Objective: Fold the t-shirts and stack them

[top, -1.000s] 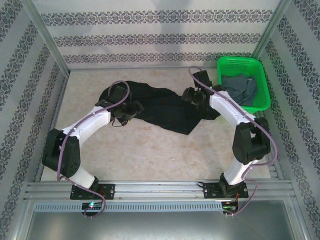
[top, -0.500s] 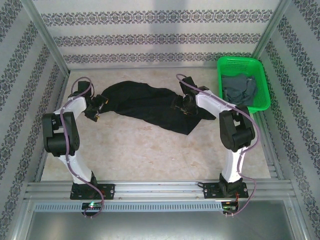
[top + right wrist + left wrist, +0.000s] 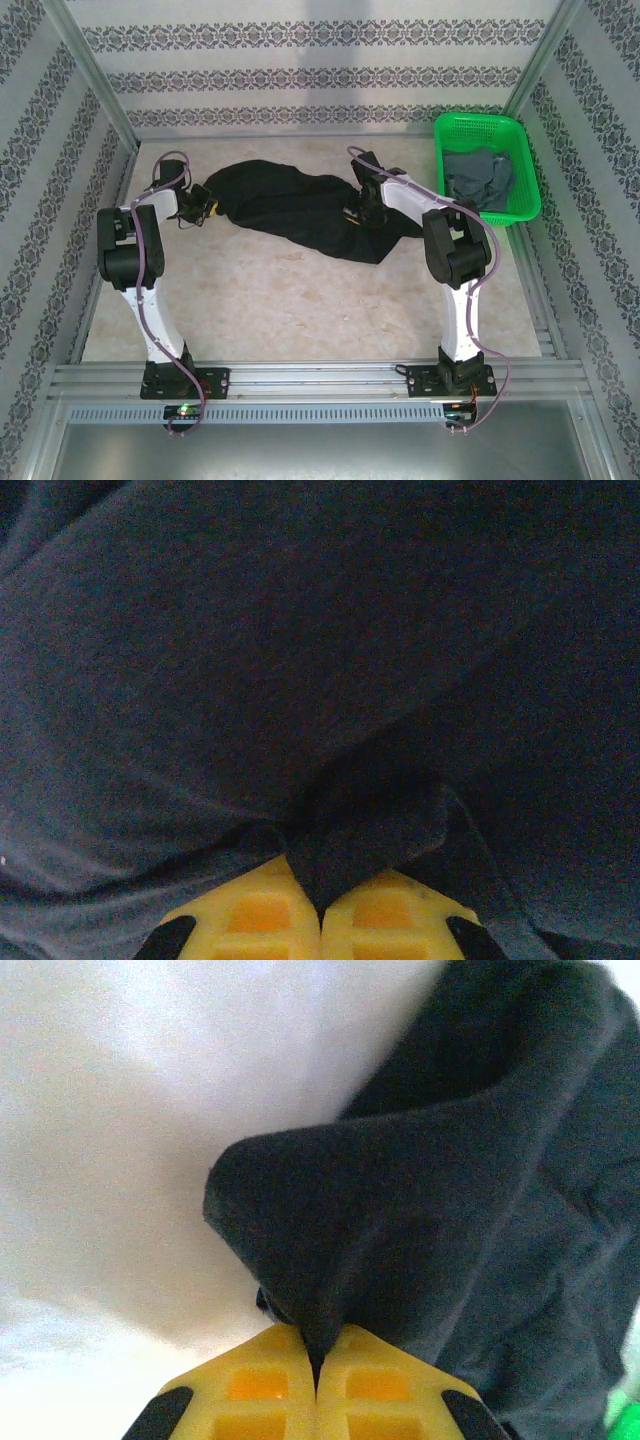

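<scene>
Both arms have pulled in since a second ago, and their jaws have gone from wide to closed. Left gripper pinches the black t-shirt at its 9 o'clock end. Right gripper pinches a fold near its 3 o'clock end. The shirt lies stretched across the table, toward 12 o'clock. Grey t-shirt sits in the green basket at 2 o'clock.
</scene>
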Robot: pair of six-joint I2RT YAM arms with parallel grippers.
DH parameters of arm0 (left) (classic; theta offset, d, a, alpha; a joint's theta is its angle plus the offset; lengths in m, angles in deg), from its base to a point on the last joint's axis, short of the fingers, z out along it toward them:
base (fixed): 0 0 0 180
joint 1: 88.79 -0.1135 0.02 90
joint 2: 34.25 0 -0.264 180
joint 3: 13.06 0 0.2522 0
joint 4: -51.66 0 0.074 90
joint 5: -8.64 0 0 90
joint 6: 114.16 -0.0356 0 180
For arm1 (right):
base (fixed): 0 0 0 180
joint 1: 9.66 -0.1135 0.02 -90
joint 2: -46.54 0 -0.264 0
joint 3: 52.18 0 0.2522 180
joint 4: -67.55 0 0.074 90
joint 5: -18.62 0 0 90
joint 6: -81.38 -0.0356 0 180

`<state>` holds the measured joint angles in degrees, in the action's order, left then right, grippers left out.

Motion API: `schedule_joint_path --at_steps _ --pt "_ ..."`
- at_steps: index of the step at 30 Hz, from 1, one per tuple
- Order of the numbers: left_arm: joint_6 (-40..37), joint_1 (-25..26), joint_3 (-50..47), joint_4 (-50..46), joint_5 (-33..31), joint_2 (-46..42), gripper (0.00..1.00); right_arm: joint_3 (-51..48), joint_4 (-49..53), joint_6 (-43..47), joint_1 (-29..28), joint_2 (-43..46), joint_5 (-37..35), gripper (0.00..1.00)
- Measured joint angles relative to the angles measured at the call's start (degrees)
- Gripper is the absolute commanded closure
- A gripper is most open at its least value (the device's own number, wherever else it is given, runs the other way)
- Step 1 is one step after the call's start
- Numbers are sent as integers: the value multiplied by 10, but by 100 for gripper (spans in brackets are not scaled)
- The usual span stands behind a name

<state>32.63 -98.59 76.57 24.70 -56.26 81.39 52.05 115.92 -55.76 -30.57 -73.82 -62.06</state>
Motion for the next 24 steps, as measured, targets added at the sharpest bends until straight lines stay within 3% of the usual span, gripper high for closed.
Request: schedule_joint_path --at_steps 5,10,18,24 --pt "31 1 -8 39 -3 -85 100 23 28 17 0 51 -35 100" --pt "79 11 28 105 -16 -183 100 121 50 47 2 130 -70 100" --pt "134 13 179 164 -24 -190 100 301 55 82 24 174 -77 100" --pt "156 12 221 173 -24 -209 100 363 73 85 50 174 -50 100"
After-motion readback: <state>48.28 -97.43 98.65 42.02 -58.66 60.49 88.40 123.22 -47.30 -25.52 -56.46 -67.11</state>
